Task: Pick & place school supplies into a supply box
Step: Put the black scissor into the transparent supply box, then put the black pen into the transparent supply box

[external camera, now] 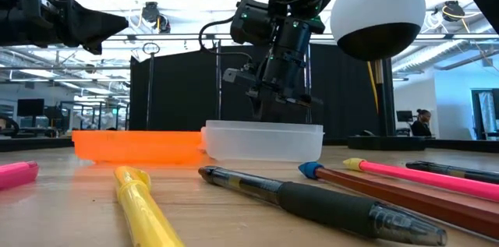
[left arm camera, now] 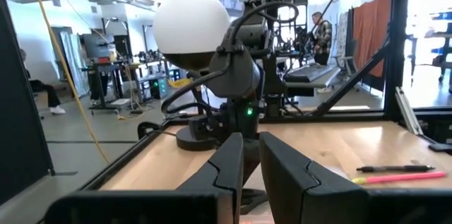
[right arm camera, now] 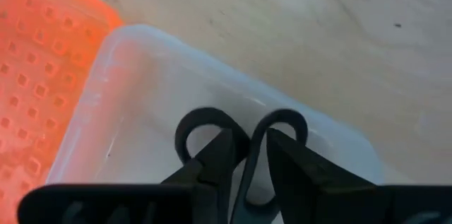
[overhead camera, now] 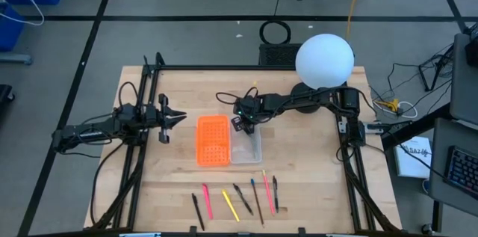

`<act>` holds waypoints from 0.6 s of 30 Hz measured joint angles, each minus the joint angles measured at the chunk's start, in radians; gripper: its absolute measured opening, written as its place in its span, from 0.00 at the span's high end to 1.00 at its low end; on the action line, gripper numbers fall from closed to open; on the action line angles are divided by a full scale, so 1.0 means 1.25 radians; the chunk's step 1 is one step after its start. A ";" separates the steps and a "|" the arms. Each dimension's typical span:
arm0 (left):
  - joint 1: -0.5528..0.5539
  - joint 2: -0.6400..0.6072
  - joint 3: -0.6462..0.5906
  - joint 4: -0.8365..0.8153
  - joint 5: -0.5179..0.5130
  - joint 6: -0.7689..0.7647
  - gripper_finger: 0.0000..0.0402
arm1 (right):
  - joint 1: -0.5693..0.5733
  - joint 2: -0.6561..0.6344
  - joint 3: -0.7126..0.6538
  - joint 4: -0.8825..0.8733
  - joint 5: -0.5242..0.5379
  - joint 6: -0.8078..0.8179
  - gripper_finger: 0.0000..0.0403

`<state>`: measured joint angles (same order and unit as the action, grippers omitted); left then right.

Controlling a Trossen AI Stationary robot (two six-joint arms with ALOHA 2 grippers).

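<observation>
The supply box lies open at mid-table: the orange gridded panel and the clear tray sit side by side. My right gripper hangs over the tray's far end, pointing down, part open around the black-handled scissors; their blades are hidden. Several pens and pencils lie in a row near the table's near edge, and appear close up in the low view. My left gripper waits part open above the table, left of the orange panel. My right gripper has its two fingers open around the scissors just behind the two black handle loops, coming from above and pointing down. The loops stick out below the fingertips over the clear tray's floor. I cannot tell whether they touch the tray.
A white ball-shaped lamp stands over the table's far right part, above the right arm. Black frame rails run along the table's left and right sides. Bare wood lies between the box and the right rail.
</observation>
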<state>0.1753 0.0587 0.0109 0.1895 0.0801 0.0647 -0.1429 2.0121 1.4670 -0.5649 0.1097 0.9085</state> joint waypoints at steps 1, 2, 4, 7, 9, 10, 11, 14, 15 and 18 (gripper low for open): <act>0.000 0.000 0.000 0.000 0.000 0.000 0.86 | 0.000 0.000 0.000 0.005 0.000 -0.008 0.80; 0.000 0.000 0.000 0.000 0.000 0.001 0.86 | 0.000 0.000 0.000 0.012 -0.001 -0.015 0.80; 0.000 0.000 0.000 0.000 0.000 0.003 0.86 | 0.000 0.000 0.000 0.032 -0.002 -0.036 0.80; 0.000 0.000 0.000 0.000 0.000 0.003 0.86 | 0.000 -0.017 0.000 0.052 -0.026 -0.090 0.80; 0.000 0.000 0.000 -0.001 0.000 0.003 0.86 | -0.001 -0.044 0.000 0.066 -0.060 -0.138 0.80; 0.000 0.000 0.000 0.000 0.000 0.003 0.86 | -0.001 -0.061 0.000 0.066 -0.069 -0.162 0.80; 0.000 0.000 0.000 -0.001 0.000 0.003 0.86 | -0.001 -0.079 0.000 0.066 -0.069 -0.190 0.80; 0.000 0.000 0.000 -0.010 0.000 -0.022 0.86 | 0.015 -0.145 0.000 0.066 0.023 -0.285 0.80; 0.000 0.000 0.000 -0.014 -0.001 -0.034 0.86 | 0.027 -0.171 0.000 0.071 0.088 -0.323 0.80; 0.000 0.000 0.000 -0.012 -0.002 -0.038 0.86 | 0.075 -0.245 -0.011 0.113 0.250 -0.445 0.80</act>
<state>0.1753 0.0586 0.0111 0.1739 0.0780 0.0166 -0.0494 1.7065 1.4535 -0.4242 0.4226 0.3527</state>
